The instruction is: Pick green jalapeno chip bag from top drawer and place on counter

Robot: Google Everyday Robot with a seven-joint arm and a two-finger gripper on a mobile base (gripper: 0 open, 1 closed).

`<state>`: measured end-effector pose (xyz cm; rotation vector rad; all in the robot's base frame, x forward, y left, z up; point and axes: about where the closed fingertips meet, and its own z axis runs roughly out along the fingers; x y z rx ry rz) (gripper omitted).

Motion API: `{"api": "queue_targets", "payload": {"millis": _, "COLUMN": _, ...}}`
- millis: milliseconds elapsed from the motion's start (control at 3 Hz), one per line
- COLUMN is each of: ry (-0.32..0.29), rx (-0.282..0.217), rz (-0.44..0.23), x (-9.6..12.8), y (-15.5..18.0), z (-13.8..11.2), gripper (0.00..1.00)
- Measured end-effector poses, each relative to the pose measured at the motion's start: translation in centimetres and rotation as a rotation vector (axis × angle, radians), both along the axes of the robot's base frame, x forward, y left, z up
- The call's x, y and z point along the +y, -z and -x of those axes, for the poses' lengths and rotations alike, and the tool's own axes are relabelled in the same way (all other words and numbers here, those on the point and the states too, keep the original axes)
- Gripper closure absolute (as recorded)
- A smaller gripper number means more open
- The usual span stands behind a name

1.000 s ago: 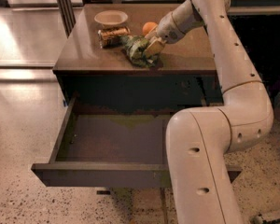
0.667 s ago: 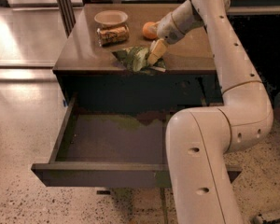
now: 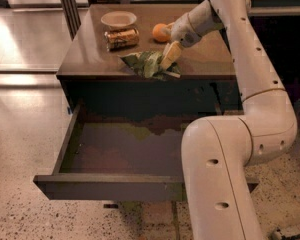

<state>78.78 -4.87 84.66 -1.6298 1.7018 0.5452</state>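
Note:
The green jalapeno chip bag (image 3: 147, 64) lies crumpled on the counter (image 3: 90, 49), near its front edge. My gripper (image 3: 170, 57) points down at the bag's right end and touches or nearly touches it. The top drawer (image 3: 110, 186) is pulled fully out below the counter. Its brownish floor is bare where it shows, and my arm hides its right part.
On the counter behind the bag stand a pale bowl (image 3: 118, 19), a gold-brown can (image 3: 121, 37) on its side and an orange fruit (image 3: 161, 32). My arm's large white links (image 3: 225, 174) cover the drawer's right side. Speckled floor lies around the cabinet.
The bag has come slightly toward the counter's front edge. The bag now lies flatter on the counter.

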Motion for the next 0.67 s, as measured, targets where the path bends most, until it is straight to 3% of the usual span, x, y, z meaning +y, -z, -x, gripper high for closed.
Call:
{"api": "queue_targets", "payload": {"millis": 333, "ry": -0.01, "rx": -0.01, "rz": -0.015, "x": -2.2, "y": -2.8, "z": 2.0, "gripper": 0.0}}
{"api": "queue_targets", "payload": {"millis": 667, "ry": 0.036, "rx": -0.047, "rz": -0.007, "x": -5.1, "y": -6.6, "z": 3.3, "gripper": 0.0}}
